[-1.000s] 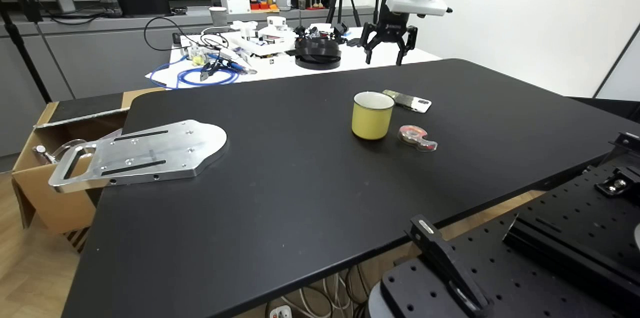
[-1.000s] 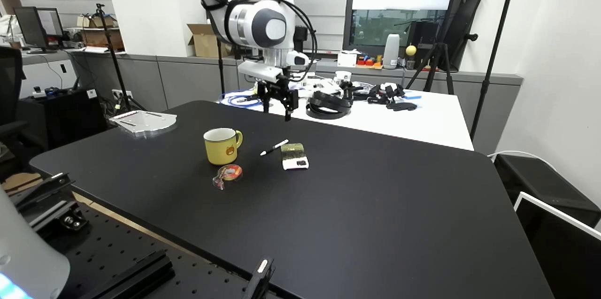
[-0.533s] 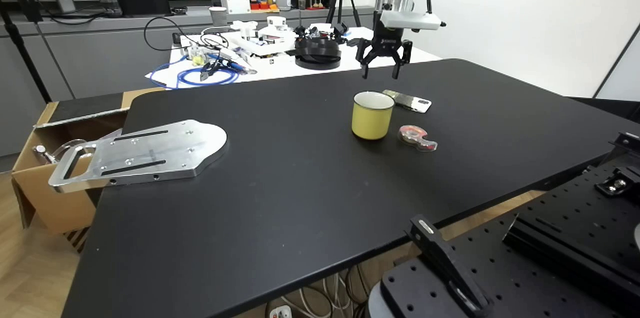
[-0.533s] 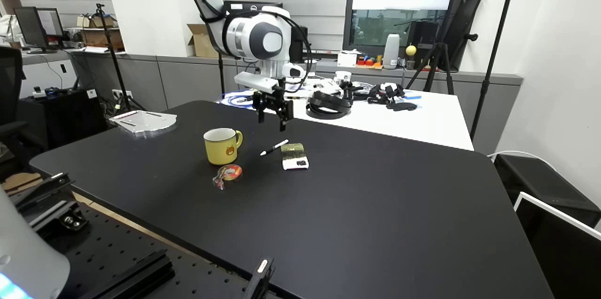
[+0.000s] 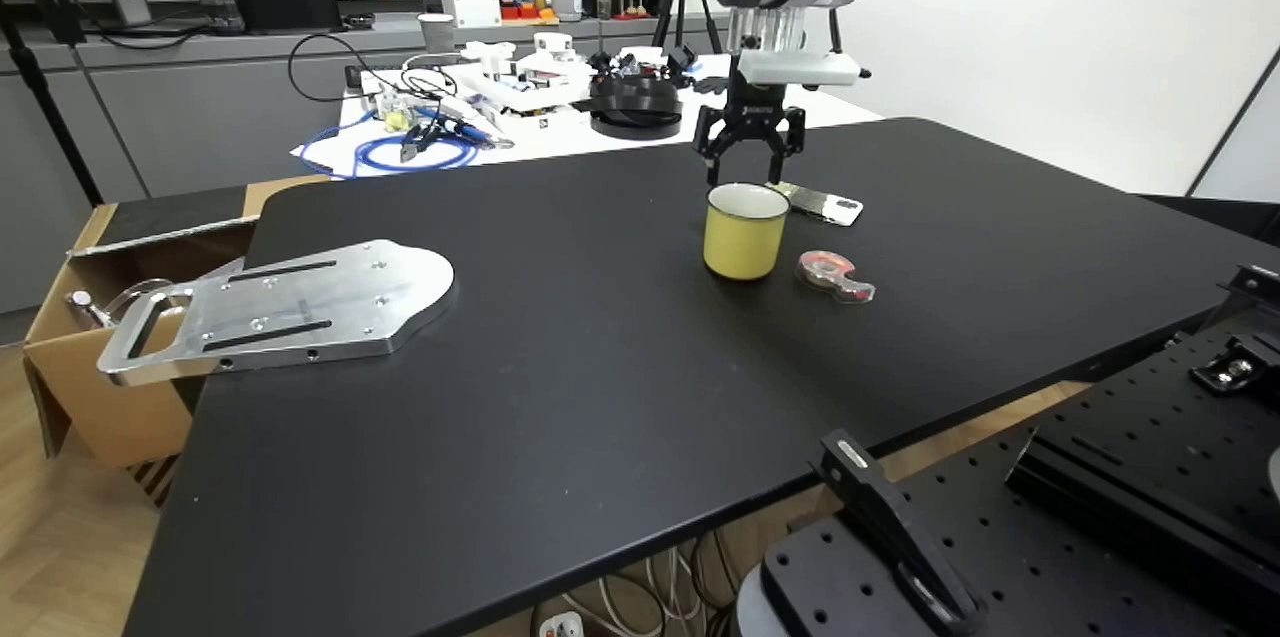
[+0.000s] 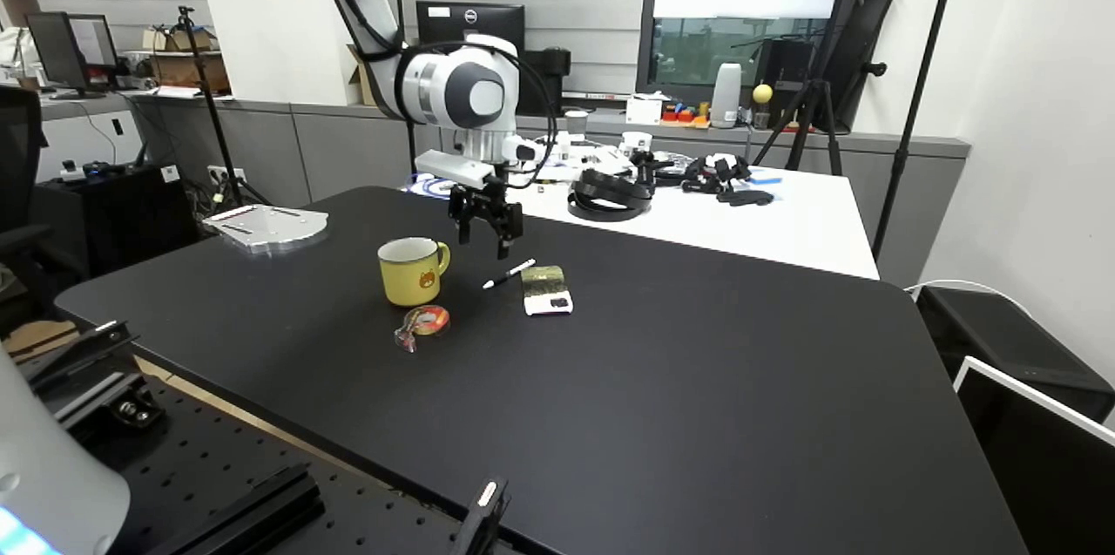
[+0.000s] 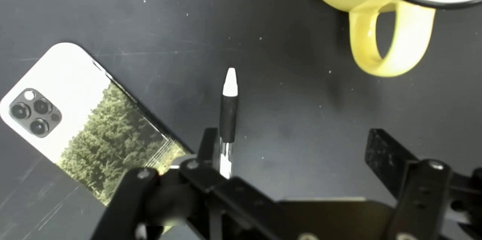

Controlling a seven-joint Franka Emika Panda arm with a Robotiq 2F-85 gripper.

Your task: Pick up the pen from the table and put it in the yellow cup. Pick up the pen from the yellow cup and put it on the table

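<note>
On the left the yellow cup [image 6: 402, 276] stands upright, its handle [image 6: 445, 257] pointing right towards your gripper [image 6: 483, 247]; drift left as you lower and a finger could catch that loop, tipping the cup or shoving it. At the cup's near side sits a tape dispenser [image 6: 427, 320], likely to be nudged too if the cup slides near. Your gripper hangs above the table [image 6: 697, 389], its fingers [image 7: 208, 144] spread wide with nothing held between them. Just right of it the pen [image 6: 510, 274] lies flat on the table, white tip towards the near left. The wrist view puts it close by the finger away from the cup, well off the middle of the gap, so coming straight down may land that finger on the barrel, or a one-sided push on closing may roll it away. Rightmost, the phone [image 6: 547, 289] lies just beside the pen's far end, and you cannot tell whether they touch; shift right to centre the pen, and that same finger could strike the phone or pinch it along with the pen.
</note>
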